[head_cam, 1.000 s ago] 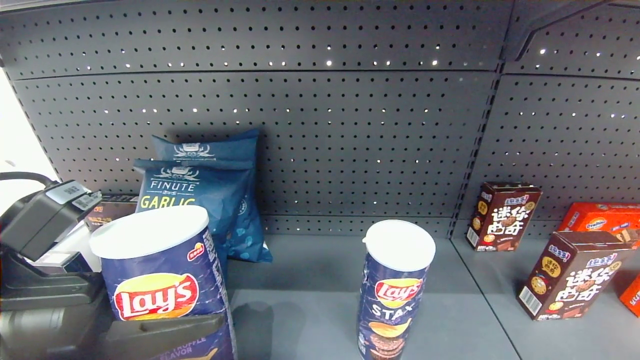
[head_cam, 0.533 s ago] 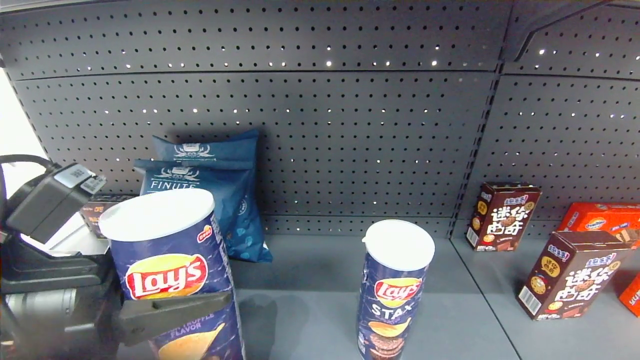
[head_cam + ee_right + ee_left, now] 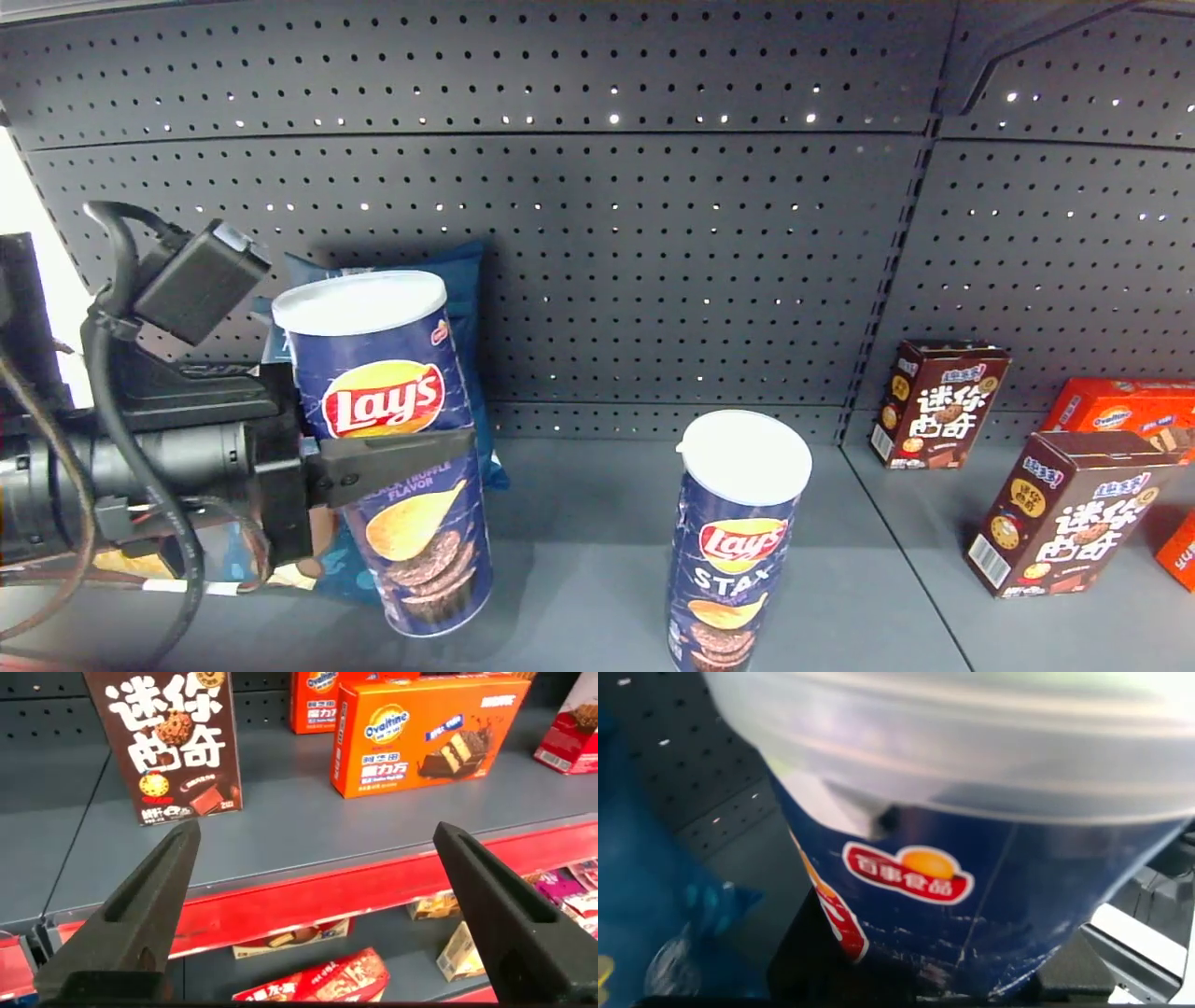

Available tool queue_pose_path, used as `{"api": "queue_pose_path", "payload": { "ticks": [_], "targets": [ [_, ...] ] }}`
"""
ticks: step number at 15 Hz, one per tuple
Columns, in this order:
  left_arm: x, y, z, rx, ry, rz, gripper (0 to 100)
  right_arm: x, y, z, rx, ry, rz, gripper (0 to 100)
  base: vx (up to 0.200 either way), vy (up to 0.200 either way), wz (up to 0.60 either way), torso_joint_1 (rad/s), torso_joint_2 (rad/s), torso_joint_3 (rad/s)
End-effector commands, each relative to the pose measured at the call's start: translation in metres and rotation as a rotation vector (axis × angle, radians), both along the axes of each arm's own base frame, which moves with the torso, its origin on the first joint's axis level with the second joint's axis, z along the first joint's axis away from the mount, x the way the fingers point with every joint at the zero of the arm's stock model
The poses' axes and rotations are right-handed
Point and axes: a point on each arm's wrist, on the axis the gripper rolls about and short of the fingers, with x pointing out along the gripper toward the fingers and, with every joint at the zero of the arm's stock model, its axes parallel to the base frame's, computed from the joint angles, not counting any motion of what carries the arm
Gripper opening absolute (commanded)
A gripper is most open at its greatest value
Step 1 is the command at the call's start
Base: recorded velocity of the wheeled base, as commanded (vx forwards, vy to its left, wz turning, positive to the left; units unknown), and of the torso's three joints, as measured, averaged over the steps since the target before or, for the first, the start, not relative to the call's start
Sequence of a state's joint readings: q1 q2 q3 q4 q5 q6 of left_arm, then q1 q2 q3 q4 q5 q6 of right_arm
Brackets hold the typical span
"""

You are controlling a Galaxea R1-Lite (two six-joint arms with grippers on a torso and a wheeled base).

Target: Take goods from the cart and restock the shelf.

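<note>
My left tool (image 3: 392,459) pinches the chip can (image 3: 378,373) across its middle, one dark finger (image 3: 401,453) lying over the label. The can sits at the centre-left of the head view, leaning with its white lid toward the upper left. Its base is low over the shelf (image 3: 597,523), and I cannot tell whether it touches. My main worry is that lean: if I let go while the can is tilted, it could topple, roll along the shelf, or fall back into the blue bags (image 3: 467,280) just behind it. The can is smooth and round, so it could also twist in my grip as I set it down. If I swing it too far toward the middle, it could knock the second can (image 3: 738,541) standing at lower centre, though that one is well apart for now. My right tool (image 3: 318,835) hangs with its fingers spread wide before the lower shelf, near a brown box (image 3: 168,742), gripping nothing. Compared with a second ago, the held can has risen out of the lower left corner and gone deeper toward the back panel, so it now covers most of the bags. The second can has not moved.
</note>
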State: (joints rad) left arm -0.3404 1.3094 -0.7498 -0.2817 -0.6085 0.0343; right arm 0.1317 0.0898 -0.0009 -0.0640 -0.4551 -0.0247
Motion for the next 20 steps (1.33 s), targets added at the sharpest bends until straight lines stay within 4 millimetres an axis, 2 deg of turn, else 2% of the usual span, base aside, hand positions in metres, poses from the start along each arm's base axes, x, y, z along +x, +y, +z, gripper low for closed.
{"api": "queue_pose_path", "payload": {
  "ticks": [1,3,4,6,7,9,12,20],
  "targets": [
    [0.016,-0.009,-0.013,0.019,0.049,-0.013,0,0.000,0.000,0.000,-0.002,0.006,0.000,100,0.000,0.000,0.00,0.000,0.00,0.000],
    [0.033,-0.027,-0.021,0.041,0.049,-0.061,0,0.000,0.000,0.000,-0.004,0.007,0.000,100,0.000,0.000,0.00,0.000,0.00,0.000],
    [0.036,-0.029,-0.022,0.045,0.046,-0.064,0,0.000,0.000,0.000,-0.004,0.007,0.000,100,0.000,0.000,0.00,0.000,0.00,0.000],
    [0.067,-0.048,-0.031,0.041,-0.010,-0.083,0,0.000,0.000,0.000,-0.004,0.007,0.000,100,0.000,0.000,0.00,0.000,0.00,0.000],
    [0.068,-0.049,-0.031,0.040,-0.011,-0.085,0,0.000,0.000,0.000,-0.004,0.007,0.000,100,0.000,0.000,0.00,0.000,0.00,0.000],
    [0.092,-0.067,-0.042,0.053,-0.035,-0.085,0,0.000,0.000,0.000,-0.004,0.007,0.000,100,0.000,0.000,0.00,0.000,0.00,0.000],
    [0.115,-0.079,-0.046,0.046,-0.042,-0.095,0,0.000,0.000,0.000,-0.004,0.008,0.000,100,0.000,0.000,0.00,0.000,0.00,0.000],
    [0.161,-0.111,-0.057,0.033,-0.070,-0.117,0,0.000,-0.001,0.000,-0.002,0.007,-0.026,100,0.000,0.000,0.00,0.000,0.00,0.000]
  ]
}}
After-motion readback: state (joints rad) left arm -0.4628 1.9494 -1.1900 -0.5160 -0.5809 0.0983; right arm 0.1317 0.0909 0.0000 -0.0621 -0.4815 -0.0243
